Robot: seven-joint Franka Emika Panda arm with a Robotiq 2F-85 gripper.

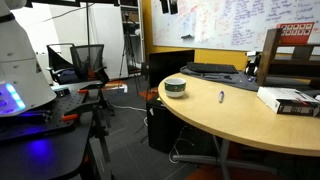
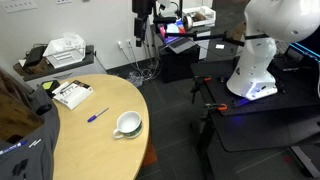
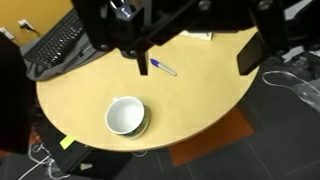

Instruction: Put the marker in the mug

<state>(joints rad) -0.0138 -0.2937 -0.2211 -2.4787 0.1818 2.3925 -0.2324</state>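
Note:
The mug (image 3: 126,116) stands upright and empty on the round wooden table (image 3: 200,100), white inside with dark green bands outside. It shows in both exterior views (image 1: 175,87) (image 2: 128,124). The marker (image 3: 163,68), slim and blue with a paler end, lies flat on the table a short way from the mug, also seen in both exterior views (image 1: 222,97) (image 2: 97,114). My gripper (image 3: 195,58) hangs high above the table, open and empty, its left fingertip (image 3: 140,62) over a spot just beside the marker. In an exterior view the gripper (image 2: 142,20) is well above and beyond the table.
A flat white box (image 3: 197,36) (image 1: 288,100) (image 2: 72,94) lies past the marker. A black keyboard (image 3: 55,45) (image 1: 210,69) lies near the table's far edge. The white robot base (image 2: 255,55), an office chair (image 1: 88,62) and floor cables stand around the table.

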